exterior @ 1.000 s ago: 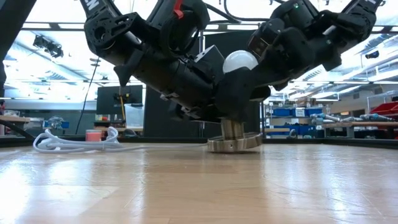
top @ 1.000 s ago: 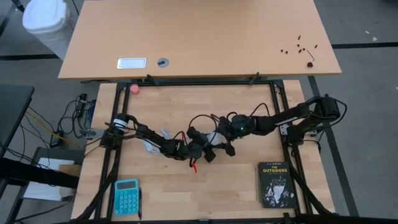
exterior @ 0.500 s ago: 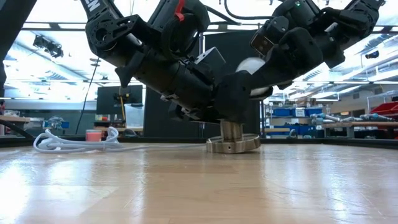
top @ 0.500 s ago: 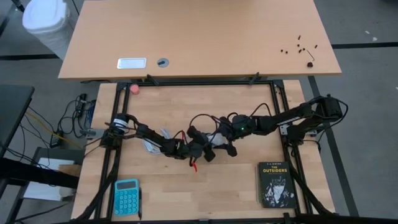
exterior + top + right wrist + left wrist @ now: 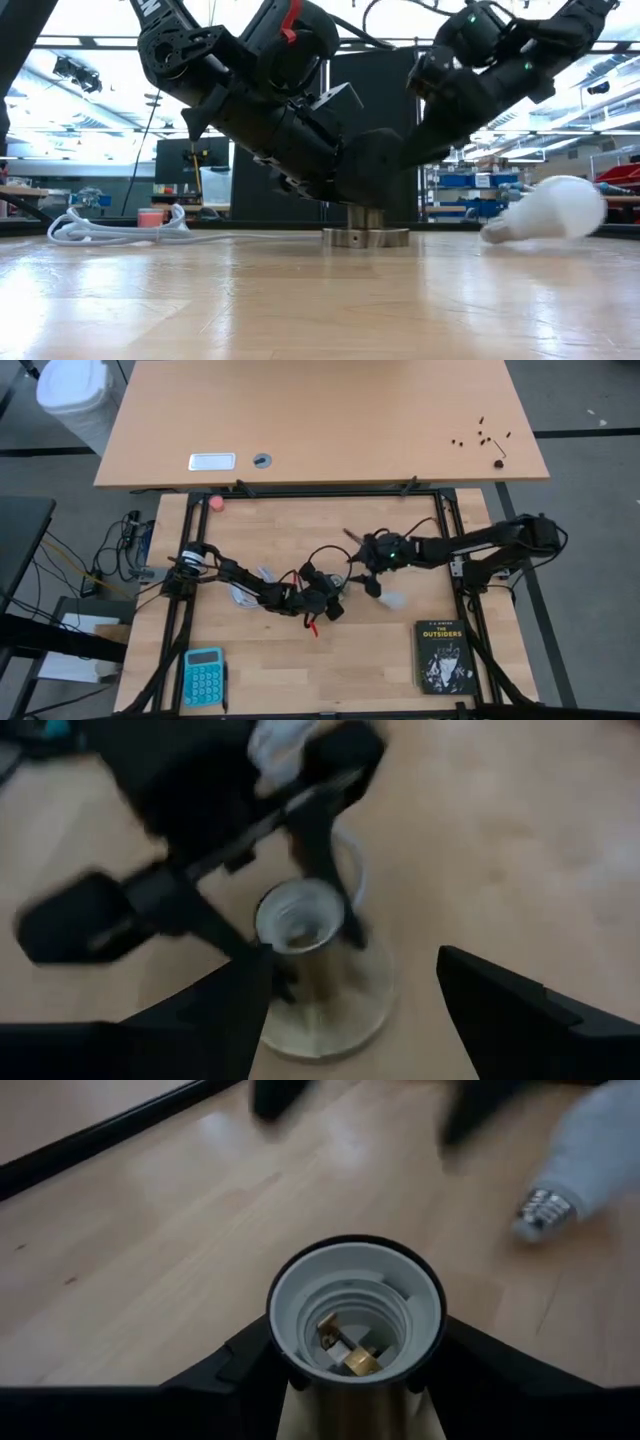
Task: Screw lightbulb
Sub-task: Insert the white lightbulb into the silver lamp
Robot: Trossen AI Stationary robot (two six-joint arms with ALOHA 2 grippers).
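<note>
Lightbulb (image 5: 555, 210) is lying on its side on the worktop (image 5: 300, 300), frosted white globe and ribbed grey screw base, clear of the socket (image 5: 356, 1308) and held by nothing. That socket, white threaded plastic in a brassy metal stem on a round base, is sitting clamped between the left gripper (image 5: 350, 1380) fingers. The right gripper (image 5: 345, 1005) is hovering above with fingers apart and empty. Seemingly the step is re-grasping: the bulb needs picking up, turning upright and aligning again.
</note>
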